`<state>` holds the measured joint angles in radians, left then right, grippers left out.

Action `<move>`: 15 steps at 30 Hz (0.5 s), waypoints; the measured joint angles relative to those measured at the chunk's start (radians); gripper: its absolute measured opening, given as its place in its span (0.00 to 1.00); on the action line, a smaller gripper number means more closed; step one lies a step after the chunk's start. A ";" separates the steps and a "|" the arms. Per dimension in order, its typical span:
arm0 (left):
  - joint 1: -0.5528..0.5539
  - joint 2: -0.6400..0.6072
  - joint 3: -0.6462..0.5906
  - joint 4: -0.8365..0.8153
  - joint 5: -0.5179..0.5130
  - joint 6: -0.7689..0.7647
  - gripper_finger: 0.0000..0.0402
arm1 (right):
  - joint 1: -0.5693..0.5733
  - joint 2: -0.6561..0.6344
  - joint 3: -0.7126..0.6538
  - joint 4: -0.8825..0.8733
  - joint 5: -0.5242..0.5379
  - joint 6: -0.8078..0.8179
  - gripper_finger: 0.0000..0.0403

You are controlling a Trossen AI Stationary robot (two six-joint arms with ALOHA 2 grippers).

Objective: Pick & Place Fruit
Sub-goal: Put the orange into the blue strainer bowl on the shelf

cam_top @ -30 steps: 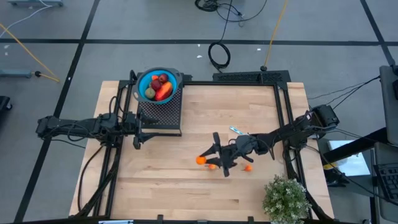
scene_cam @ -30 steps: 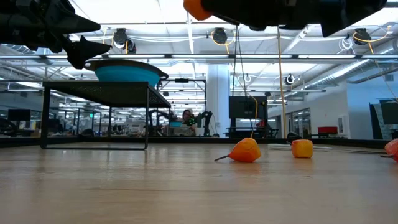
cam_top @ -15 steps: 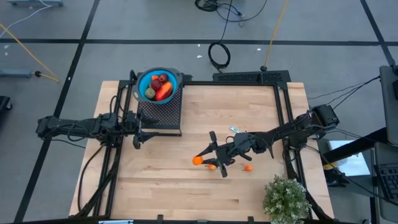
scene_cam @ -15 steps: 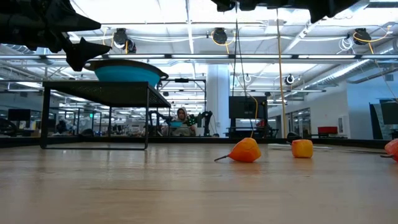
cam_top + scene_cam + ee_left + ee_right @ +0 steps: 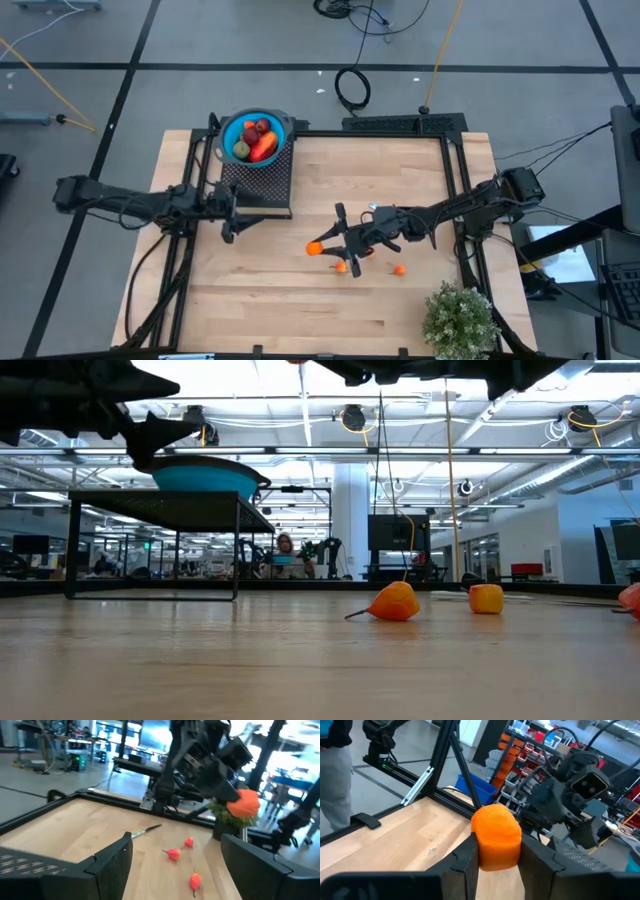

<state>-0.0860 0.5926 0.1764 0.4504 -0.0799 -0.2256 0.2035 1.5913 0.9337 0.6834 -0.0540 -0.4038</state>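
Right gripper clenched on tiny orange fruit, aloft mid-table, left gripper released, beside black rack.

There are two arms, and each has one gripper: the left gripper and the right gripper. On the table I count four tiny orange fruits: one held orange fruit and three loose orange fruits. There is one blue bowl on one black rack. Inside the bowl at least three fruits are visible: one long red-orange piece, one brownish-green oval and one dark red fruit. There is one silvery utensil and one potted plant.
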 joint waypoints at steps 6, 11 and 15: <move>-0.054 0.188 0.000 0.220 0.000 0.037 0.74 | -0.020 0.000 0.000 -0.017 0.000 0.000 0.27; -0.075 0.327 0.015 0.363 0.000 0.029 0.74 | -0.033 0.022 0.001 -0.011 0.000 -0.014 0.27; -0.086 0.433 0.072 0.390 -0.001 0.029 0.74 | -0.037 0.053 0.001 0.024 0.010 -0.040 0.27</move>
<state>-0.1725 1.0261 0.2485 0.8402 -0.0811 -0.1963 0.1668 1.6444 0.9346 0.7069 -0.0444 -0.4443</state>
